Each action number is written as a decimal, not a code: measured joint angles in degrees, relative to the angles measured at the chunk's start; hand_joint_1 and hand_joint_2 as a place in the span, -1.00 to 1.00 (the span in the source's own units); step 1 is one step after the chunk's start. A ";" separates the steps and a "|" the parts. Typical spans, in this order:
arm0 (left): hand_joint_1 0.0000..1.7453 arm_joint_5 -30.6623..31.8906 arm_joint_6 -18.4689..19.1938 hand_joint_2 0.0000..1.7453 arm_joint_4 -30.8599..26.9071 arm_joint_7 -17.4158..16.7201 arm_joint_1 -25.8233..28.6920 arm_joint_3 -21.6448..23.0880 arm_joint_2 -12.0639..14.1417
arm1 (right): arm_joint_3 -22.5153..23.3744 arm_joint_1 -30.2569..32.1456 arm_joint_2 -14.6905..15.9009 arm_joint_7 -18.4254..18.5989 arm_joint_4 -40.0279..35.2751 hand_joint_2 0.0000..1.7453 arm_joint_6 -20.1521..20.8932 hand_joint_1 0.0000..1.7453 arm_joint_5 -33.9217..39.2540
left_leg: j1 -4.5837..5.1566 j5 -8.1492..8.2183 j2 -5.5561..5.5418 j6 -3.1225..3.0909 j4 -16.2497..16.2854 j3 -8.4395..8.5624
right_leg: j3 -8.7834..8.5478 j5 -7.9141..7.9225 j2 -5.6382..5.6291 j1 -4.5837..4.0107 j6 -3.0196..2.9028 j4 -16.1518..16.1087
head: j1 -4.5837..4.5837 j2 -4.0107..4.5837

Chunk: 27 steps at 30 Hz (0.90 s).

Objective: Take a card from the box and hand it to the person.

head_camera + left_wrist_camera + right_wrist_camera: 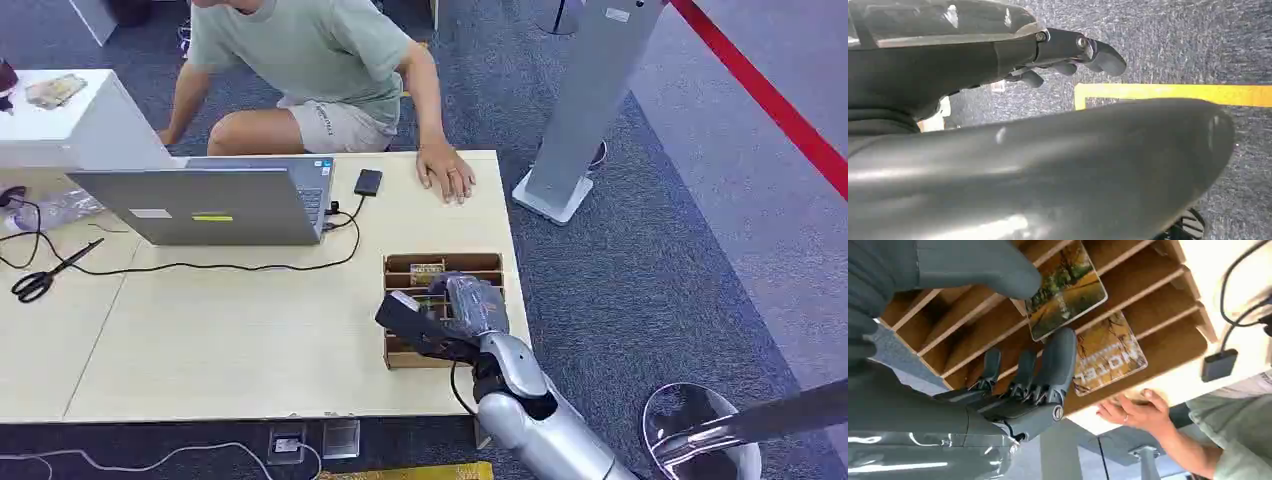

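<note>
the robot's silver right arm reaches up from the near edge of the pale wooden table (250,340), and its grey right hand (462,305) hangs over the slotted brown wooden card box (400,270) standing near the table's right end. from overhead the hand covers the middle slots, so the grip itself is hidden there. the camera at the right wrist looks straight into the slots: the thick grey thumb (993,270) lies against one side of a glossy card printed with autumn trees (1065,290), and the darker fingers (1058,360) curl in on the other side, so the right hand (1018,385) appears to be pinching that card, though i cannot tell how firmly. the card stands tilted in its slot, still inside the box. a second card with "hotel" lettering (1108,352) leans in the next slot, just beside the fingers.

the person in a green t-shirt (310,50) sits at the far side, one hand (446,172) flat on the tabletop, well apart from the box. a grey open laptop (210,200) sits left of the box, with black scissors (45,278) further left.

the left hand (1068,55) hangs above blue carpet, fingers loosely curled and holding nothing.
</note>
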<state>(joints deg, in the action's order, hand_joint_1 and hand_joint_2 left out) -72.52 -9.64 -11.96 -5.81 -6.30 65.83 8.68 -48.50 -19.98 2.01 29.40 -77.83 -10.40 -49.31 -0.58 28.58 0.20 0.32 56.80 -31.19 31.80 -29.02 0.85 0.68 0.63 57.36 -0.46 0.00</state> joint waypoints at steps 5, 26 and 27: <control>-1.00 0.07 0.04 -1.00 0.00 0.26 0.01 0.00 0.00 | 0.00 0.01 0.00 0.00 0.55 1.00 -0.28 0.08 0.11 | 0.00 0.00 0.00 0.00 0.00 0.00 | 0.00 0.00 0.00 0.00 0.00 0.00 | -0.02 -0.02; -1.00 0.09 0.07 -1.00 0.00 0.00 0.01 0.00 0.00 | -0.35 -0.05 -0.02 -0.96 2.14 1.00 -0.52 0.40 1.53 | 0.00 0.00 0.00 0.00 0.00 0.02 | -0.03 0.00 0.00 0.00 0.00 0.00 | -0.02 0.00; -1.00 0.09 0.07 -1.00 0.00 0.00 0.01 0.00 0.00 | -0.37 -0.06 -0.02 -0.96 2.21 1.00 -0.52 0.44 1.60 | 0.00 0.00 0.00 0.00 0.00 0.02 | -0.03 0.00 0.00 0.00 0.00 0.00 | 0.00 0.00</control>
<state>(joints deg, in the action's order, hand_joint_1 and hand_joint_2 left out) -72.43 -9.57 -11.96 -5.81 -6.29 65.83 8.68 -48.87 -20.04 1.99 28.44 -75.63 -10.93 -47.71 -0.58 28.58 0.20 0.32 56.81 -31.17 31.77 -29.02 0.85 0.67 0.63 57.36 -0.46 0.00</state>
